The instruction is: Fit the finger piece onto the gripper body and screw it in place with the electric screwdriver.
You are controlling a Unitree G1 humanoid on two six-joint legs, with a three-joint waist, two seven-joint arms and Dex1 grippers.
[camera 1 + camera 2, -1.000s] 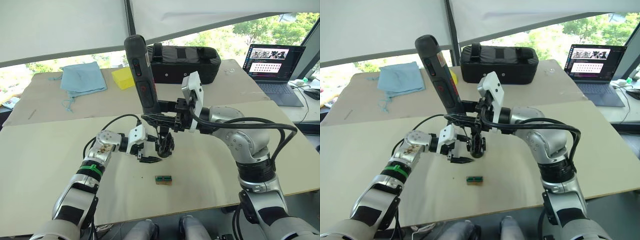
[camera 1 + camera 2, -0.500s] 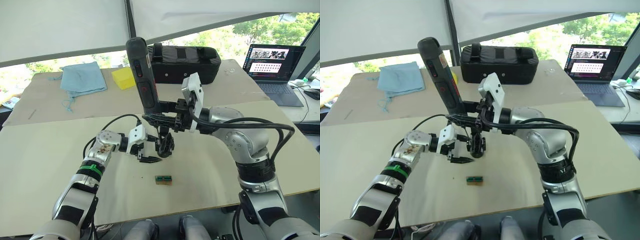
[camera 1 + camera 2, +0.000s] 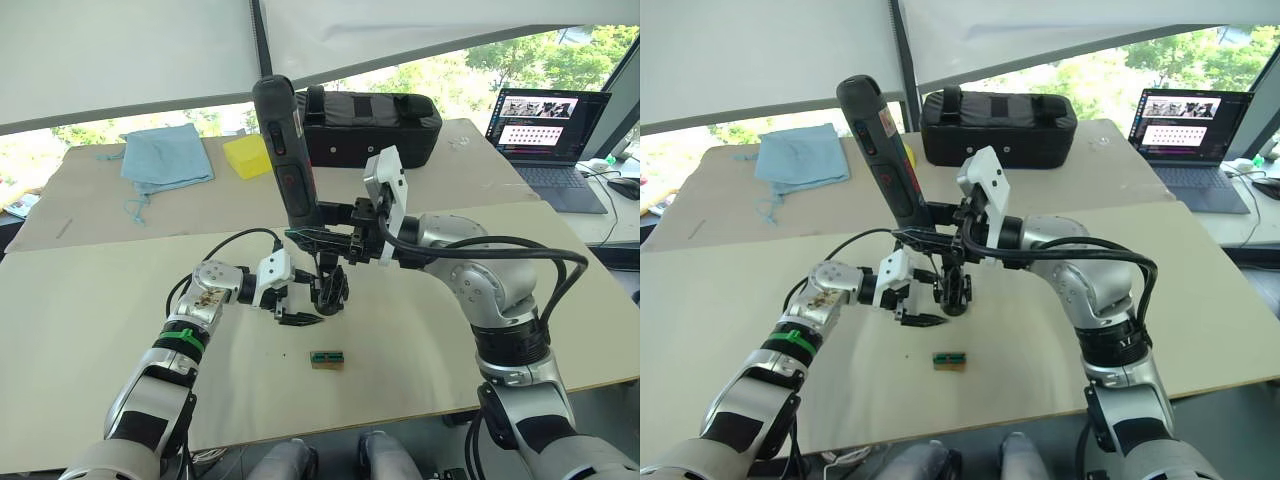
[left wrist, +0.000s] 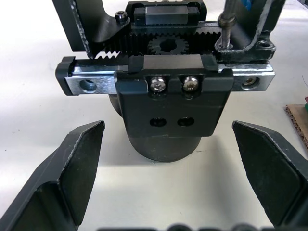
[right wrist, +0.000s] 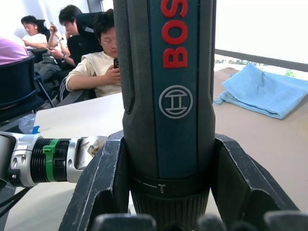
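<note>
**Bit on the screw head: driving step**

Right hand (image 3: 335, 238) is clamped on the electric screwdriver (image 3: 286, 150), which stands nearly upright and leans slightly toward the robot's left. Its thin bit runs down to the gripper body (image 3: 329, 290), standing on the counter (image 3: 90, 300) at centre. In the left wrist view the finger piece (image 4: 174, 103) sits seated on the body's toothed rail with two screw heads showing, and the bit shaft (image 4: 227, 24) comes down just beside them. Whether the bit is engaged in a screw I cannot tell.

Left hand (image 3: 296, 317) has its fingers (image 4: 67, 166) spread wide either side of the body, touching nothing.

Judgement: close the left hand on the body before driving, so torque cannot spin it. Keep the driver axis in line with the screw and press lightly. A small green-and-brown block (image 3: 327, 358) lies nearby, out of the way.
</note>
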